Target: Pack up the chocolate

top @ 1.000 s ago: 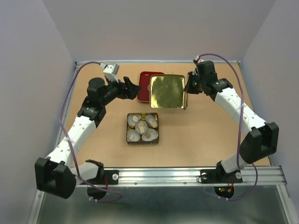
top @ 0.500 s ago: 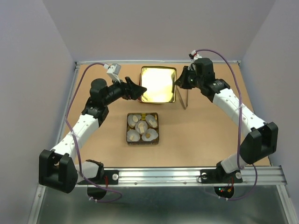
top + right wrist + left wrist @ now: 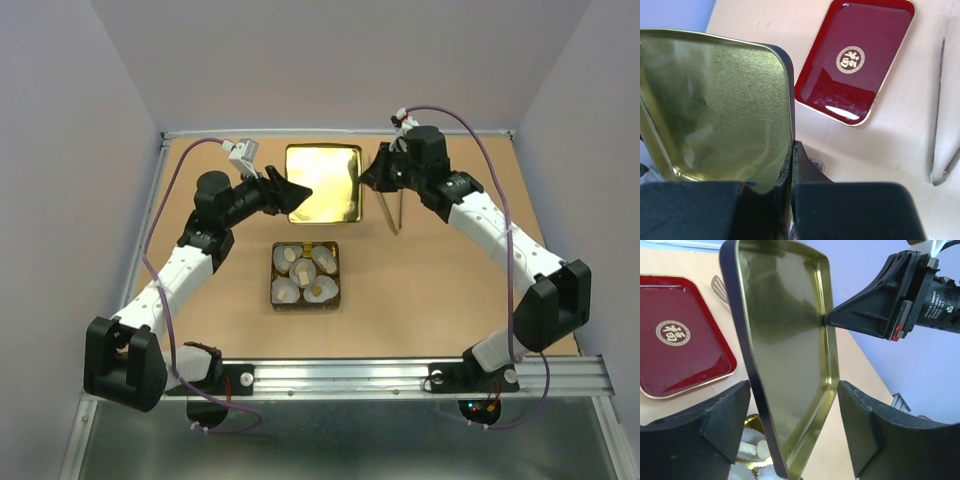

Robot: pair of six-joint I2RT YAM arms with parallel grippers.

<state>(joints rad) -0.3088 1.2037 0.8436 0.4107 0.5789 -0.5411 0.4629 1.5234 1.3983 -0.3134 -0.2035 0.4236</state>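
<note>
Gold lid (image 3: 322, 182): raised and tilted, near the far edge of the table (image 3: 450, 290).
Red tray (image 3: 680, 345): flat under the lid.
Tin (image 3: 306, 304): table centre.
Right gripper (image 3: 792, 150): pinched tight on the lid's rim.
Left gripper (image 3: 292, 193): jaws apart, straddling the lid's opposite edge.
Tweezers (image 3: 392, 210): right of the lid.
Chocolate (image 3: 318, 291): in paper cups inside the tin.

The chocolate (image 3: 304, 271) shows as cream-coloured pieces
</note>
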